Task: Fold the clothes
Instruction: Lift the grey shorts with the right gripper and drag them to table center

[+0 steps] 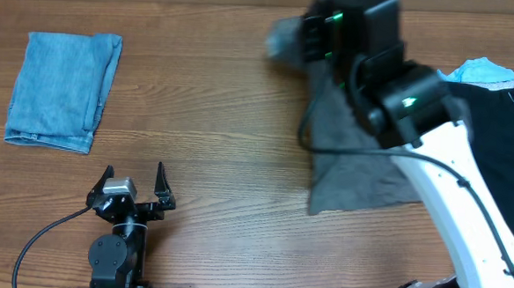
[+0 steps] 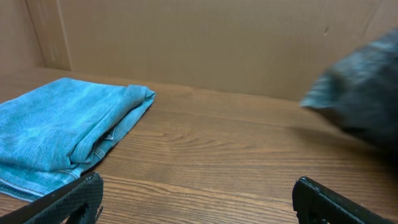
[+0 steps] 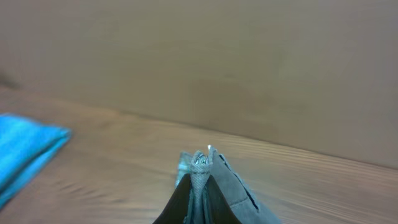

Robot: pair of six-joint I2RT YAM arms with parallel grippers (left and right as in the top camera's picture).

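grey shorts stretch far-to-near, right pincer pinching far end.

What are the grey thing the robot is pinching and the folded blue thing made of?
The grey garment, pinched in the right end effector, looks like soft, matte woven cloth, perhaps cotton: it drapes and wrinkles. The folded blue piece looks like denim: faded, mottled blue with a stitched hem.

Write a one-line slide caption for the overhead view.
Right gripper holds the grey shorts over the wooden table; left gripper sits open near the folded denim piece.
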